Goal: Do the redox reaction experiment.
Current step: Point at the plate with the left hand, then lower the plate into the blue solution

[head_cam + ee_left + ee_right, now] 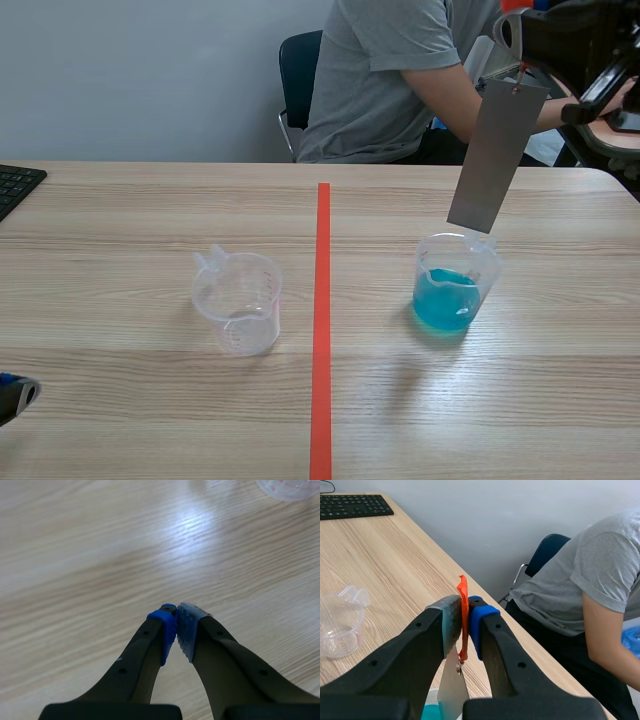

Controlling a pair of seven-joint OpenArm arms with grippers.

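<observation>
Table (130,420): near edge and middle lie open. One keyboard (18,185) sits at the far left edge, one person (400,80) beyond the far edge. Two cups stand either side of the tape line (323,330): empty cup (238,300) and blue cup (455,290). One strip (497,155) hangs tilted, lower edge at the blue cup's rim. Right gripper (466,617) pinches its orange tag (463,587). Left gripper (177,630) is pressed together on nothing, low over bare wood.

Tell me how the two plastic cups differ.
The empty cup holds nothing; the filled cup holds blue liquid. A grey metal strip hangs over the filled cup, nothing over the empty cup. They stand on opposite sides of the red tape line. Both are clear, upright, spouted.
</observation>
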